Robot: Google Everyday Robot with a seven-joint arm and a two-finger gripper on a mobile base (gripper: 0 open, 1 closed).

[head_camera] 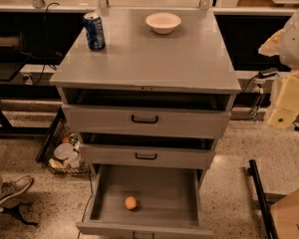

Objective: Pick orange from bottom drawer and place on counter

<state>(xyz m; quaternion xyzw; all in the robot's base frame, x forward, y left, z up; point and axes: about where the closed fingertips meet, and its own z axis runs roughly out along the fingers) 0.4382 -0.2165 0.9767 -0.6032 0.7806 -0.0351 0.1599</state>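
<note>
Orange (131,202) is sitting on the flat grey floor of the bottom drawer (159,193), a bit left of the middle and towards the front. It's on its own and not touching any of the drawer's sides. That drawer is pulled way out, much further than the two above it. The middle drawer (146,156) and the top drawer (144,119) are each only cracked open, with a dark gap showing above each front panel, and both have black handles.

Up on the bench (149,59), so the grey top of the cabinet, there's a blue can (94,31) standing upright near the back left corner. A white bowl (163,22) sits near the back edge around the middle, well apart from the can.

The pincer (289,101) is way over at the right edge of the shot, a pale cream shape partly cut off by the frame. It hangs off to the side of the cabinet at a height above its top. Honestly I can't tell if it's open or closed from this angle. It's well apart from the orange and isn't touching the cabinet.

Left of the cabinet, a wire basket (65,156) of odds and ends sits on the speckled floor, and a shoe (10,190) pokes in at the bottom left.
</note>
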